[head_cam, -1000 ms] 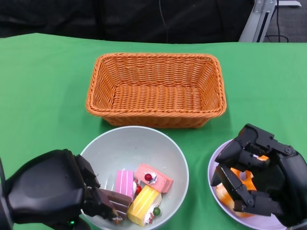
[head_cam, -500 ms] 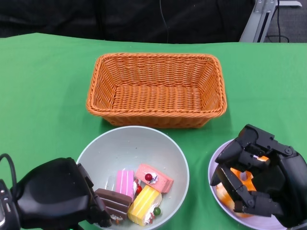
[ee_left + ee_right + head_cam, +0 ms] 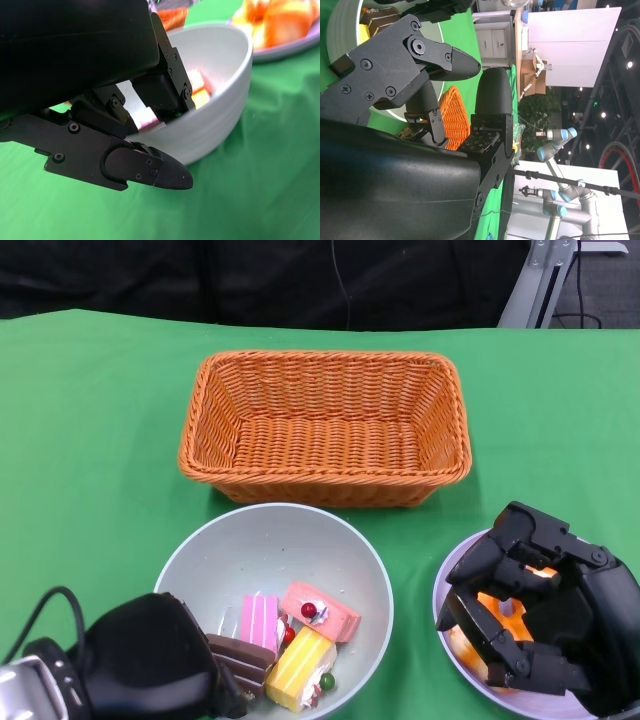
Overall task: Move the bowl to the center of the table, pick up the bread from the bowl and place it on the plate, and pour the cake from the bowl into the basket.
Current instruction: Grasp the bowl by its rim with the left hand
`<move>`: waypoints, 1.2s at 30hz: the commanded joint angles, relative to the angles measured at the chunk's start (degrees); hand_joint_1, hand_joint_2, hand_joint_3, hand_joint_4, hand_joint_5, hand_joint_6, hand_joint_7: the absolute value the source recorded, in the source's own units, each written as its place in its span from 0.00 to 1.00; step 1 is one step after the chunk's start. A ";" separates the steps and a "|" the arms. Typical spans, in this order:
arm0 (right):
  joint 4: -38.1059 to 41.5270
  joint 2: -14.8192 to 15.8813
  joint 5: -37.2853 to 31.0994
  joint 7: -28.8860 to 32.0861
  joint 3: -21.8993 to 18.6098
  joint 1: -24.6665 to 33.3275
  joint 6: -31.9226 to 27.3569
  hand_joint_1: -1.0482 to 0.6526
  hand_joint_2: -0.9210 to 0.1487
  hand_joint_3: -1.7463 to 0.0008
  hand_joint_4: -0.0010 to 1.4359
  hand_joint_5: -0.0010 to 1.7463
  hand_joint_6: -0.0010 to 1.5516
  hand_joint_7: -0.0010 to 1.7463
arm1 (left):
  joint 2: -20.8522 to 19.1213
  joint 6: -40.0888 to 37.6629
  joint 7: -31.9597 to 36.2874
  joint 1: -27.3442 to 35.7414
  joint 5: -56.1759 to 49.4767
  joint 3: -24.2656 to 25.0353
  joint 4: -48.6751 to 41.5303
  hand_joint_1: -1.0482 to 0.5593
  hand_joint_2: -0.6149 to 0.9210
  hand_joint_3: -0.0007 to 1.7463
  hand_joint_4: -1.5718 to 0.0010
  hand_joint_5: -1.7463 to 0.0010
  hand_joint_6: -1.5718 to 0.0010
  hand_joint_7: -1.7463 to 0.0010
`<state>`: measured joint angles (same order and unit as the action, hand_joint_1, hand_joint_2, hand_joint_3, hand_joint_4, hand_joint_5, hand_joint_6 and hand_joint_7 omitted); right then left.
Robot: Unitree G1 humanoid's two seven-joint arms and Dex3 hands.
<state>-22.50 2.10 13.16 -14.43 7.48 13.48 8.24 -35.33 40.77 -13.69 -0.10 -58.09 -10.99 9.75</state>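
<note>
On the green table (image 3: 90, 440), the orange wicker basket (image 3: 325, 425) sits at the far middle, upright, nothing visible inside it. Just in front of it is the grey bowl (image 3: 290, 540), holding several cake pieces (image 3: 300, 640): pink, yellow and chocolate slices bunched at the near side. Left hand (image 3: 150, 670) is at the bowl's near-left rim; the left wrist view shows fingers (image 3: 165, 95) inside the rim and another under the outer wall, but the hand is open, not gripping the rim. To the right, near the bowl but apart from it, is the pale plate (image 3: 455, 665) with the orange bread (image 3: 505, 620) lying on it. Right hand (image 3: 540, 615) sits over the plate, fingers empty, well above the bread.
</note>
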 commanded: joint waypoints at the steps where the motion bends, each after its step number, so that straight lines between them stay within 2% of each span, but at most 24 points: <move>1: -0.70 -0.30 0.82 0.05 -0.31 0.17 0.67 0.48 0.37 0.51 0.47 0.87 0.42 0.73 | -0.14 -3.05 0.00 0.29 -2.15 -2.19 0.25 0.22 1.00 0.11 0.42 0.99 0.44 0.99; 5: -0.99 -0.37 0.62 0.24 -0.21 0.24 0.56 0.48 0.37 0.51 0.47 0.87 0.42 0.74 | 0.11 -6.45 0.11 -0.60 -3.49 -4.64 -1.03 0.23 1.00 0.11 0.41 0.99 0.44 1.00; 11: -0.99 -0.43 0.56 0.22 -0.24 0.37 0.86 0.48 0.38 0.51 0.46 0.87 0.42 0.74 | -0.31 -10.79 -1.09 -2.36 -4.57 -7.38 -2.28 0.23 1.00 0.14 0.46 1.00 0.53 1.00; 16: -0.54 -0.57 0.22 0.15 -0.30 0.39 1.42 0.49 0.41 0.47 0.47 0.87 0.42 0.75 | -0.24 -13.54 0.12 -2.65 -5.28 -8.43 -2.80 0.23 1.00 0.14 0.50 1.00 0.58 1.00; 21: -0.40 -0.54 0.21 0.08 -0.28 0.41 1.55 0.49 0.43 0.46 0.47 0.87 0.42 0.75 | -0.42 -15.33 1.08 -2.39 -5.46 -8.96 -2.32 0.23 1.00 0.14 0.50 1.00 0.59 1.00; 22: -0.40 -0.50 0.20 0.07 -0.25 0.41 1.50 0.49 0.42 0.46 0.47 0.87 0.42 0.75 | -0.30 -15.95 1.39 -2.15 -5.68 -8.87 -2.04 0.22 1.00 0.14 0.58 1.00 0.64 1.00; 24: -0.34 -0.43 0.23 -0.01 -0.23 0.35 1.43 0.48 0.42 0.47 0.47 0.87 0.42 0.75 | -0.24 -17.31 0.41 -2.01 -5.53 -8.77 -1.40 0.22 1.00 0.14 0.67 1.00 0.70 1.00; 28: -0.61 -0.49 -0.01 0.34 -0.21 0.37 1.02 0.48 0.41 0.48 0.47 0.88 0.42 0.75 | -0.32 -19.15 -2.52 -2.52 -4.02 -9.18 -1.28 0.23 1.00 0.14 0.77 1.00 0.76 1.00; 31: -0.32 -0.53 -0.37 0.37 -0.30 0.28 1.59 0.48 0.42 0.47 0.47 0.88 0.42 0.75 | -0.65 -18.74 -1.88 -3.17 -3.63 -9.64 -2.29 0.23 1.00 0.14 0.76 0.99 0.76 1.00; 34: -0.17 -0.65 0.02 0.23 -0.34 0.30 1.69 0.47 0.42 0.47 0.47 0.88 0.42 0.75 | -0.57 -16.90 1.10 -3.66 -1.94 -9.64 -4.46 0.28 1.00 0.11 0.70 0.97 0.71 0.98; 36: -0.30 -0.73 0.06 0.27 -0.28 0.43 1.71 0.48 0.41 0.47 0.46 0.88 0.42 0.75 | -0.30 -14.93 4.60 -4.13 -0.52 -9.68 -7.05 0.40 1.00 0.08 0.57 0.96 0.58 0.97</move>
<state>-22.50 1.50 12.77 -14.34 7.50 13.64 9.25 -35.09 25.07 -11.20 -3.69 -59.55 -20.58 4.16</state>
